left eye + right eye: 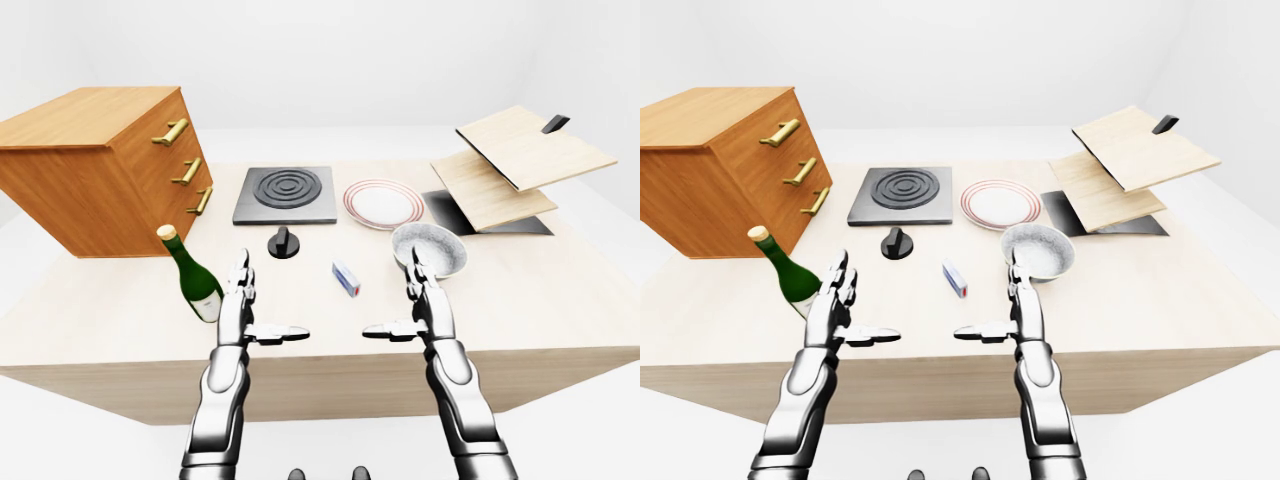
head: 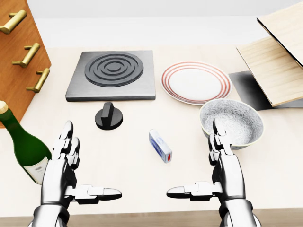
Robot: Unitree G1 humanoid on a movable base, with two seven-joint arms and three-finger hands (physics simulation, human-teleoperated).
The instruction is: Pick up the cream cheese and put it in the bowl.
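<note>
The cream cheese (image 2: 160, 145), a small blue and white box, lies flat on the light wooden table (image 2: 123, 156) between my two hands. To its right stands the grey patterned bowl (image 2: 230, 123), with nothing in it. My left hand (image 2: 78, 175) hovers low at the left of the head view, fingers spread, thumb pointing right. My right hand (image 2: 208, 172) mirrors it at the right, open, its fingertips (image 2: 218, 130) overlapping the bowl's left part in the picture. Neither hand touches the box.
A green wine bottle (image 2: 23, 146) leans beside my left hand. Higher in the head view sit a black knob (image 2: 109, 117), a dark stove plate (image 2: 113, 73) and a red-rimmed plate (image 2: 196, 82). A wooden drawer cabinet (image 1: 100, 160) stands at left, stacked wooden boards (image 1: 515, 160) at right.
</note>
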